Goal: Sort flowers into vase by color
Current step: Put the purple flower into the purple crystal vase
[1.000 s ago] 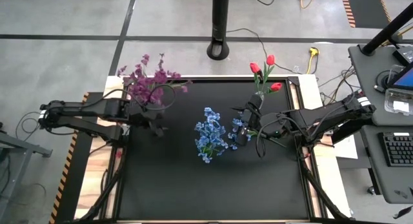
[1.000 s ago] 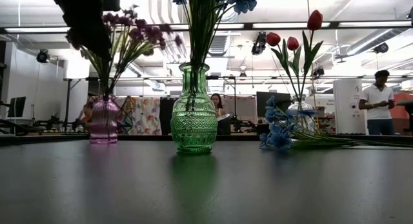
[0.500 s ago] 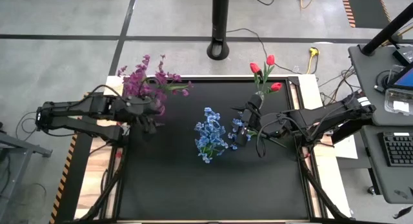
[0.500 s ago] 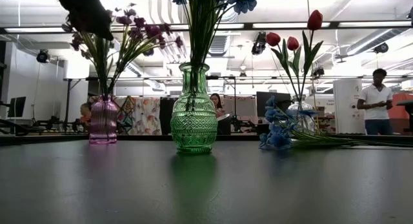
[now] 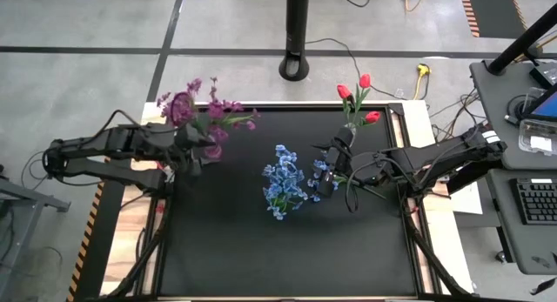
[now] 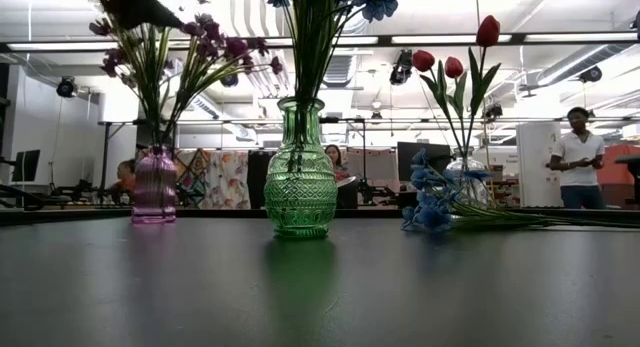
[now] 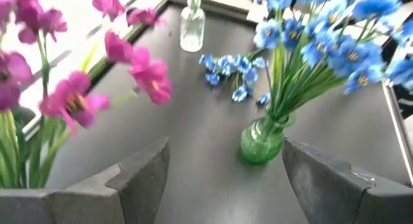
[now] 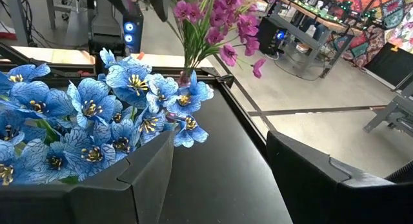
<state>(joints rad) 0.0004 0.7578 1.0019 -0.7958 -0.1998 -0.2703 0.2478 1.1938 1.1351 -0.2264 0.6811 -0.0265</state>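
Purple flowers (image 5: pixel 204 117) stand in a pink vase (image 6: pixel 155 187) at the table's far left. Blue flowers (image 5: pixel 283 182) fill a green vase (image 6: pixel 300 182) at the middle. Red tulips (image 5: pixel 357 93) stand in a clear vase (image 6: pixel 465 177) at the far right. One loose blue flower (image 6: pixel 430 207) lies on the table beside the clear vase, its stem pointing right. My left gripper (image 7: pixel 226 159) is open, raised just near of the purple flowers (image 7: pixel 71 101). My right gripper (image 5: pixel 320 176) hovers open right of the blue bunch (image 8: pixel 122 114), above the loose flower.
The near half of the black tabletop (image 5: pixel 287 250) is bare. A black pole base (image 5: pixel 296 67) stands on the floor beyond the far edge. A person (image 6: pixel 575 157) stands in the room behind, at the right.
My left gripper has risen and drawn back toward the table's left edge, tipping closer to level; its fingers stay apart. The purple blossoms have swayed and spread a little in their vase.
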